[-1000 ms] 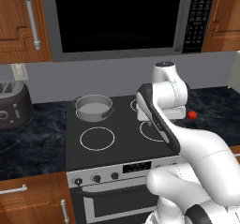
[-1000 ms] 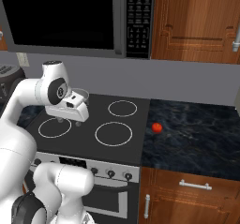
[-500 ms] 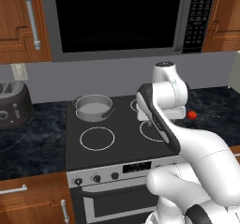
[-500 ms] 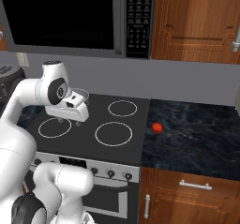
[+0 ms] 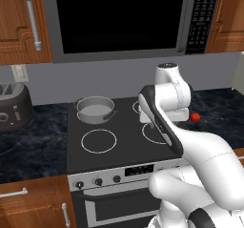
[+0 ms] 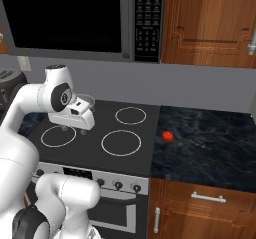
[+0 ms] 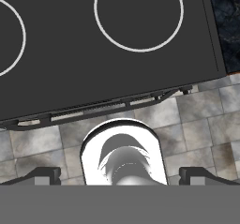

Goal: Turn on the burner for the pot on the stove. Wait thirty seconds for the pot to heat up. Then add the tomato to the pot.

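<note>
The grey pot (image 5: 95, 109) sits on the back left ring of the black stove (image 5: 119, 143), and its pale inside holds nothing. In the right base view the pot (image 6: 87, 100) peeks out behind my hand. The tomato (image 5: 195, 117) lies on the dark counter just right of the stove (image 6: 102, 133), seen as a red ball (image 6: 167, 136). My gripper (image 5: 153, 125) hangs high near the stove's front edge, pointing down, well apart from pot and tomato. In the hand view the gripper (image 7: 121, 176) is open, fingertips (image 7: 44, 175) wide apart with nothing between, above the stove's front edge (image 7: 117, 68).
Black knobs (image 5: 97, 181) line the silver front panel (image 6: 118, 185). A black microwave (image 5: 119, 17) hangs over the stove. A dark toaster (image 5: 12, 108) stands on the left counter. Dark counter (image 6: 215, 148) stretches right of the tomato. Tiled floor (image 7: 201, 124) shows below the stove front.
</note>
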